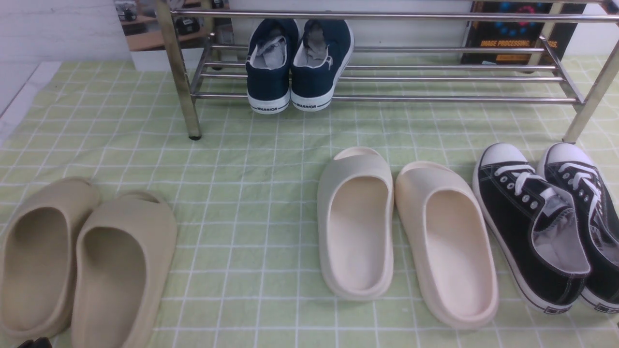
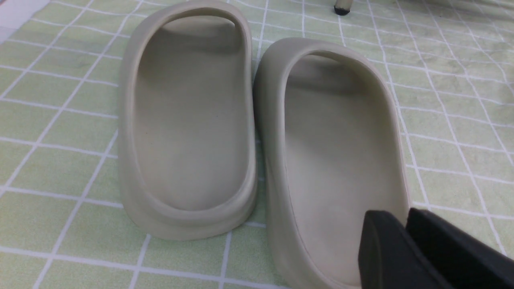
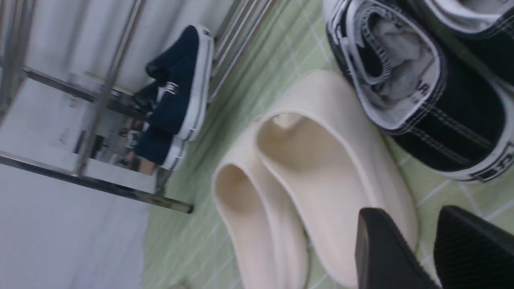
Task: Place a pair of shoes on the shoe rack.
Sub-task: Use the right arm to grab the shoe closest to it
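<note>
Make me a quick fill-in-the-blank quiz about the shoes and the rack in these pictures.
1. The navy sneakers on the shoe rack read ____ on their heels.
2. The black sneakers lie to the robot's ____ of the cream slides.
3. The black sneakers have ____ laces.
4. The beige slides rest on a ____ checked cloth.
Missing words: WARRIOR; right; white; green.

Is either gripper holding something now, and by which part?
Nothing is held. The left gripper hangs empty near a beige slide; the right gripper is open and empty.
</note>
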